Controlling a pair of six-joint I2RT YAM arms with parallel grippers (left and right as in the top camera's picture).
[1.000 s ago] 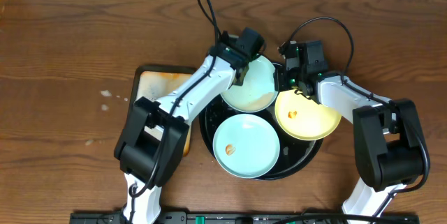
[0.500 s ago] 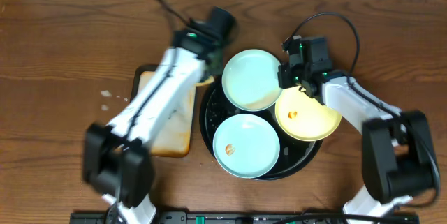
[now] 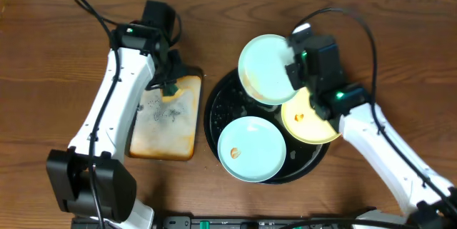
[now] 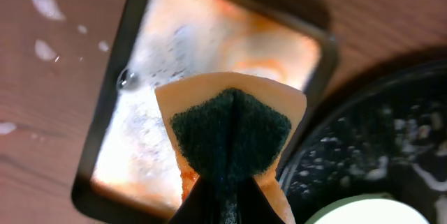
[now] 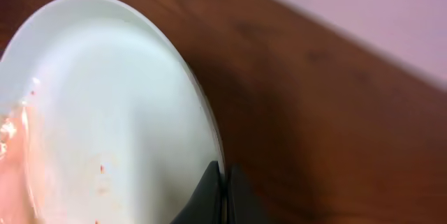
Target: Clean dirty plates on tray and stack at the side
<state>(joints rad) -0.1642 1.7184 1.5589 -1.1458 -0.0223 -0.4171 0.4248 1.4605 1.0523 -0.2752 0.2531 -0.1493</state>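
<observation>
My right gripper (image 3: 294, 63) is shut on the rim of a pale mint-green plate (image 3: 264, 69) and holds it tilted above the back of the round black tray (image 3: 214, 111); the rim pinch shows in the right wrist view (image 5: 225, 175), with faint orange smears on the plate (image 5: 91, 119). A second mint-green plate (image 3: 251, 149) with an orange spot lies at the tray's front. The yellow plate (image 3: 314, 120) with an orange smear lies at the tray's right. My left gripper (image 3: 168, 86) is shut on a green and orange sponge (image 4: 230, 130) above the rectangular tray (image 3: 163, 125).
The rectangular orange-stained tray (image 4: 209, 56) holds foamy water and stands left of the round tray. White specks (image 3: 108, 95) lie on the wooden table to its left. A black rail runs along the table's front edge.
My left arm swung from the plate to the left, over the rectangular tray, with the sponge. My right gripper lifted and tilted the mint-green plate it holds.
</observation>
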